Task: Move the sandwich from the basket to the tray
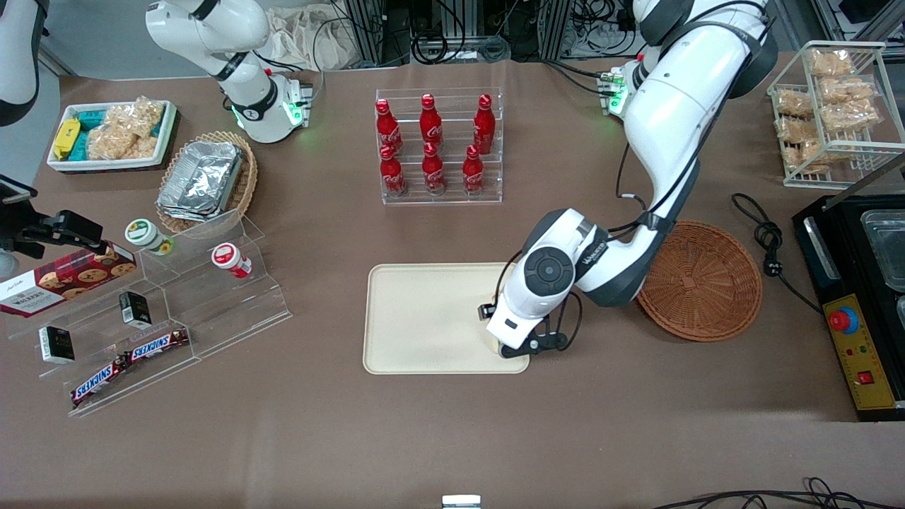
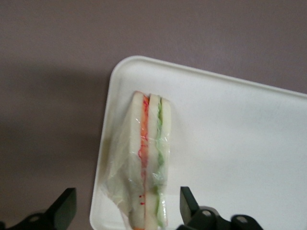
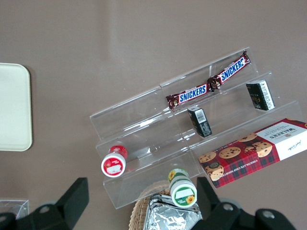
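Jaws: spread wide and released; the two fingertips (image 2: 64,206) stand well apart, one on either side of the sandwich, neither touching it.
Gripper position: the gripper (image 1: 510,346) hangs over the tray corner nearest the front camera and closest to the basket.
Sandwich location: the sandwich (image 2: 146,158) lies on the tray (image 1: 424,318), close to that rounded corner, its clear wrap reaching the rim; from the front it is hidden under the wrist.
Sandwich attitude: resting on its side edge, with the orange, red and green filling layers facing the wrist camera.
Basket: the basket (image 1: 700,279) sits on the brown counter (image 1: 452,438) just beside the tray, toward the working arm's end; nothing shows in it.
Task state: judged complete or nearly so; the sandwich is out of the basket and on the tray.
Handling, weight: probably light; a small wedge of bread and filling.
Handling, stiffness: probably soft; the bread would crush under a hard squeeze.
Handling, surface: the loose film looks slick and may slide over the bread.
Grasp point: if a regrasp is needed, across the two flat bread faces near the wedge's middle, with gentle closure, not on the loose wrap.
Risk: the sandwich lies close to the rim; a nudge on retreat could tip it off.
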Controlling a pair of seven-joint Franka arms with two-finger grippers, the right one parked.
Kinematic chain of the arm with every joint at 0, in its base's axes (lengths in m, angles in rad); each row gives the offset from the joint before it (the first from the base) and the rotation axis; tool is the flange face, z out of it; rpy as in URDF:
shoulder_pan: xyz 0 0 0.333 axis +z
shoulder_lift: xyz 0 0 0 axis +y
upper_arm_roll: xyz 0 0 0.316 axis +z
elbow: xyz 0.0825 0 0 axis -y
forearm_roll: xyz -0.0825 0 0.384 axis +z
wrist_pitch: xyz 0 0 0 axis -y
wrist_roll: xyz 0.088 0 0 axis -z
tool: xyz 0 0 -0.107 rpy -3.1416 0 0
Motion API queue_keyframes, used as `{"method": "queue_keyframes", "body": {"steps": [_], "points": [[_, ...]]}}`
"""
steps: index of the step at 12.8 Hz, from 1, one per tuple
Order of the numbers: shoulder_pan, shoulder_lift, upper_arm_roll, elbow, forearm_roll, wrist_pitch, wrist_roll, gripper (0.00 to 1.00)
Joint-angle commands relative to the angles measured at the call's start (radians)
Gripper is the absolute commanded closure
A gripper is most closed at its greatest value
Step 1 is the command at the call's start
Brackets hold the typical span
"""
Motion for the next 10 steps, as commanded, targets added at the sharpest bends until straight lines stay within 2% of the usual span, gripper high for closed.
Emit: {"method": "queue_keyframes", "body": {"steps": [1, 5, 10], "points": [[0.084, -0.129, -0.003, -0.015, 0.001, -0.147, 0.015, 0.00], [0.160, -0.310, -0.001, -0.155, -0.011, -0.165, 0.018, 0.00], [0.283, -0.670, -0.003, -0.649, -0.034, 0.053, 0.072, 0.02]]}}
